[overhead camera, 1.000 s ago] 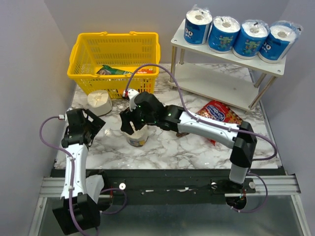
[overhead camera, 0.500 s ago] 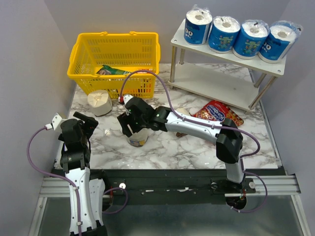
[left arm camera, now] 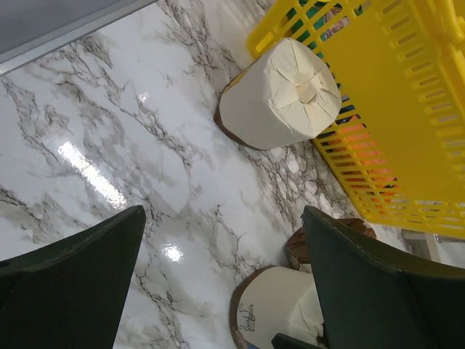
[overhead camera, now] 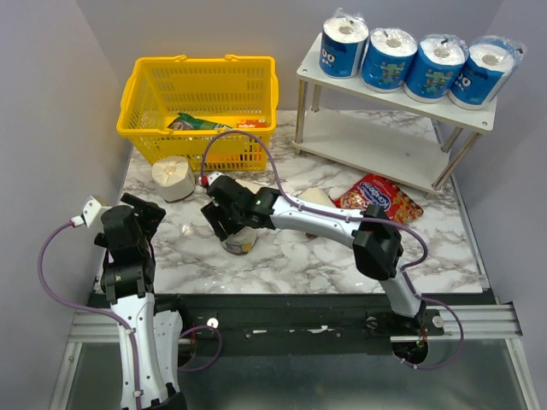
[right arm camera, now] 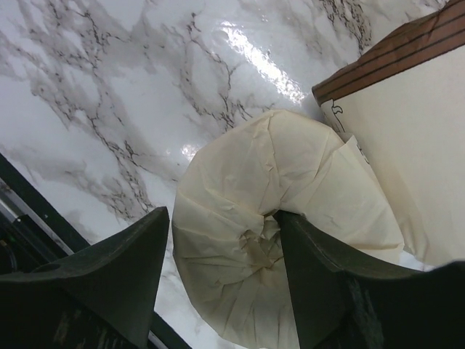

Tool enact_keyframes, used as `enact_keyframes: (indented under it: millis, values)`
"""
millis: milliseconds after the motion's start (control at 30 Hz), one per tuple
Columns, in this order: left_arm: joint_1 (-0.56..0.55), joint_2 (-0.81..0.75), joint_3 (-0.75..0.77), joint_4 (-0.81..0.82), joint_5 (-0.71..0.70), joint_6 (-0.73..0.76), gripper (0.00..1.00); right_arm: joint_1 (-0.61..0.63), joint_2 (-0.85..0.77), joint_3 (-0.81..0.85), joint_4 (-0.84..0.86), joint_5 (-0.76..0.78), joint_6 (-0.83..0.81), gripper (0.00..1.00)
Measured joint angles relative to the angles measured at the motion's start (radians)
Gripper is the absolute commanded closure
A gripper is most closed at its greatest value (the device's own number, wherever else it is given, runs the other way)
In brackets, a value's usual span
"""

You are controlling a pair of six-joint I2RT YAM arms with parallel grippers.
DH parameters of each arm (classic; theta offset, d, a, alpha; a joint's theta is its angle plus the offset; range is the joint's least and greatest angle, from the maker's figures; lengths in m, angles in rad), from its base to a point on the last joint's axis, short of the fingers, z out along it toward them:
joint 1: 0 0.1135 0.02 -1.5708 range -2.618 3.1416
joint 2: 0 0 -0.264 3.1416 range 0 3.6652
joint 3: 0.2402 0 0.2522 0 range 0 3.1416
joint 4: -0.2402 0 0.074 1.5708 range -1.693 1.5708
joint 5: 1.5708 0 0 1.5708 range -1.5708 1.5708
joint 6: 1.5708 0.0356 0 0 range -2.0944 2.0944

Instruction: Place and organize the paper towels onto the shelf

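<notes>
Four blue-wrapped paper towels (overhead camera: 416, 61) stand on the top tier of the white shelf (overhead camera: 359, 141). A cream roll (overhead camera: 241, 242) stands on the marble at mid-left. My right gripper (overhead camera: 226, 219) is on top of it. In the right wrist view one finger sits in the roll's folded centre (right arm camera: 269, 240) and the other is against its outer side. A second cream roll (overhead camera: 173, 178) stands by the basket and shows in the left wrist view (left arm camera: 280, 94). A third (overhead camera: 314, 198) lies behind my right arm. My left gripper (overhead camera: 141, 215) is open and empty, above bare marble.
A yellow basket (overhead camera: 201, 107) holding packets stands at the back left; its wall (left arm camera: 407, 109) is close to the second roll. A red snack bag (overhead camera: 380, 198) lies in front of the shelf. A brown-banded cream roll (right arm camera: 407, 145) lies just beside the one under my right gripper.
My right gripper has moved down onto the cream roll. My left arm has drawn back toward the near left edge.
</notes>
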Motion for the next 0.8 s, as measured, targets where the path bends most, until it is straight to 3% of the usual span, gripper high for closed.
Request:
enact_keyframes:
  millis: [100,233,333,567,800]
  values:
    - [0.000,-0.002,0.000,-0.005,-0.012,0.002,0.01,0.008,0.008,0.015,-0.023,0.028,-0.001,0.36]
    - [-0.001,-0.003,0.000,-0.008,-0.019,0.003,0.01,0.016,0.018,0.037,-0.049,0.055,-0.012,0.53]
    - [-0.001,-0.004,0.000,-0.008,-0.021,0.003,0.01,0.024,0.017,0.040,-0.061,0.066,-0.025,0.59]
    - [-0.008,-0.010,-0.021,0.009,-0.005,0.011,0.01,0.033,-0.052,0.013,-0.116,0.005,-0.089,0.59]
    - [-0.014,-0.010,-0.026,0.019,0.011,0.023,0.01,0.033,-0.301,-0.015,-0.232,0.020,-0.164,0.58]
